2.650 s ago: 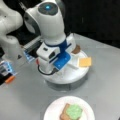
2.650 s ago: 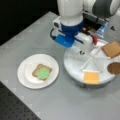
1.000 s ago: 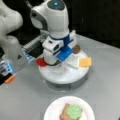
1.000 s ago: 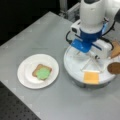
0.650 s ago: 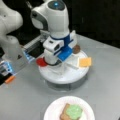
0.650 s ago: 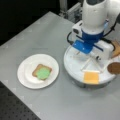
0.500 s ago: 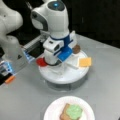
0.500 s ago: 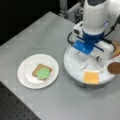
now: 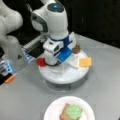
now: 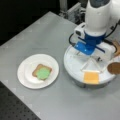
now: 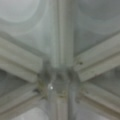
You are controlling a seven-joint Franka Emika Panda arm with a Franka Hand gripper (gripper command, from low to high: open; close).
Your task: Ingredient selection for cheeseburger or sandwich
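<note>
The gripper (image 9: 58,65) hung low over the round white divided tray (image 9: 72,75), close above its middle, and how far its jaws stood apart or whether they held anything could not be told, because the arm's white and blue wrist covered them in both front views. The wrist view showed only the tray's hub (image 11: 58,83) with its white dividers radiating outward, and neither fingers nor food appeared there. In a front view a red tomato disc (image 9: 41,62) lay at the tray's left edge beside the wrist, a piece the other camera did not show. An orange cheese square (image 9: 85,61) and a brown round patty (image 9: 76,49) rested in compartments on that view's right; in a front view the same cheese square (image 10: 91,77) lay at the tray's near rim. On the white round plate (image 10: 26,75), well apart from the tray, a bread slice (image 10: 37,70) lay flat with the green lettuce blob (image 10: 43,74) on top, seen in both front views.
</note>
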